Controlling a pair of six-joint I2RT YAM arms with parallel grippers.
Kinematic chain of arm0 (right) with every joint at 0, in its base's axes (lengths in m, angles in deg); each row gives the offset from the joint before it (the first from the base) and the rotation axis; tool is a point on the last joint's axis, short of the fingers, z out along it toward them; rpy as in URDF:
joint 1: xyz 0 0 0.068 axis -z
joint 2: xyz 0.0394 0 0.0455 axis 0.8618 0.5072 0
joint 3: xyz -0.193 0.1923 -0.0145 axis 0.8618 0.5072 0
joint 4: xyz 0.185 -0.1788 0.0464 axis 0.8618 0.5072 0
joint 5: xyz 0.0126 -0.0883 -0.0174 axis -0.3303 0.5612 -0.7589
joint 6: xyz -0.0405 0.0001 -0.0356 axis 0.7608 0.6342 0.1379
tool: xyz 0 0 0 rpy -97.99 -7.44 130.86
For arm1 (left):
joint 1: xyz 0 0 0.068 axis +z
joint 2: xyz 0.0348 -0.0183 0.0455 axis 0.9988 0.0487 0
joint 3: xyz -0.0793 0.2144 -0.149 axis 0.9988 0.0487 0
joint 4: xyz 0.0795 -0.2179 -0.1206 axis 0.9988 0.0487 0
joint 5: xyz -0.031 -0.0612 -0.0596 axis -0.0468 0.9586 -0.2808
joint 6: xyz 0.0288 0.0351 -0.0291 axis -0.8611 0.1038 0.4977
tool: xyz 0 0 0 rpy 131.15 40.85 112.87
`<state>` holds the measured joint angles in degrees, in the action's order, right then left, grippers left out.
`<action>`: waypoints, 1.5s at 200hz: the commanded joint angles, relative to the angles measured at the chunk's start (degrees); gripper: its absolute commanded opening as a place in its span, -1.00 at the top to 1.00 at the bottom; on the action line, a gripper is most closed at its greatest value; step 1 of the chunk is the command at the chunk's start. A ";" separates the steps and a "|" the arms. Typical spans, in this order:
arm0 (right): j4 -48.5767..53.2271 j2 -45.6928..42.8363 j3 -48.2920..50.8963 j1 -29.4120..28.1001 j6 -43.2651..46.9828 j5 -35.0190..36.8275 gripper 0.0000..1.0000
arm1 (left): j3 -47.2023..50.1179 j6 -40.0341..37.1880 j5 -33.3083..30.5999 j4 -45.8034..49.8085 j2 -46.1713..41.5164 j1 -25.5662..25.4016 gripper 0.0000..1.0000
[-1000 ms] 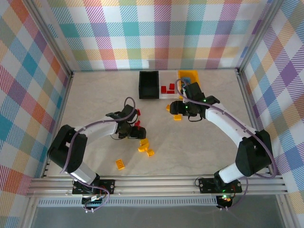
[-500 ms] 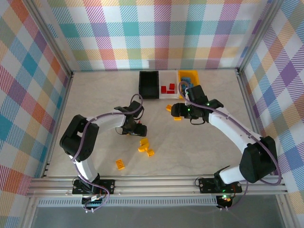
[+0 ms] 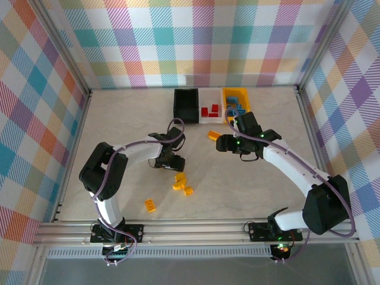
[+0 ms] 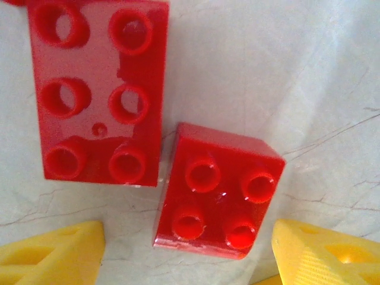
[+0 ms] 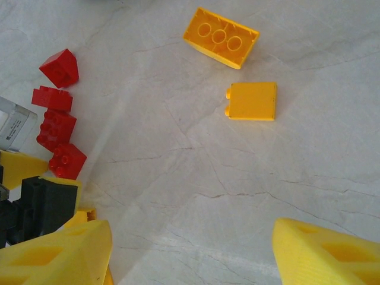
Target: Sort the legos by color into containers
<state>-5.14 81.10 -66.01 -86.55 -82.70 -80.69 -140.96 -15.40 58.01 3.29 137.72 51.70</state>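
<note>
Turned slightly, the left gripper (image 3: pixel 171 160) is hovering, jaws apart, astride the square red lego (image 4: pixel 218 191) on the table, with the longer red lego (image 4: pixel 98 89) lying just beside it. The right gripper (image 5: pixel 191 255) is hanging open-jawed and empty near the yellow legos (image 5: pixel 221 37). Risk: closing may be snagging both reds, skewing the grip.

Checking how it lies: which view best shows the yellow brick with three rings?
Right wrist: the brick is large and sharp, rings facing the camera, near a smaller yellow brick. The top view shows it as a small orange blob, no detail.
</note>
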 commanded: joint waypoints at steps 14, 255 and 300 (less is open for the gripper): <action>-1.48 -1.14 1.06 -0.05 -1.27 -1.39 -0.43 | -2.42 -1.81 -0.72 -6.73 -0.25 -1.05 -0.49; -4.05 -2.28 3.97 -0.02 -2.93 -0.58 -0.40 | -1.62 -2.52 -1.14 -1.48 4.12 -1.23 0.26; -4.89 -2.10 4.07 0.00 -2.79 -0.33 -0.40 | -2.76 -2.29 -0.63 0.65 1.80 -1.23 0.33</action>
<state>-8.37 80.01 -62.27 -86.55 -85.23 -81.39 -143.22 -17.91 54.60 -1.21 140.39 50.98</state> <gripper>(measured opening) 0.702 0.344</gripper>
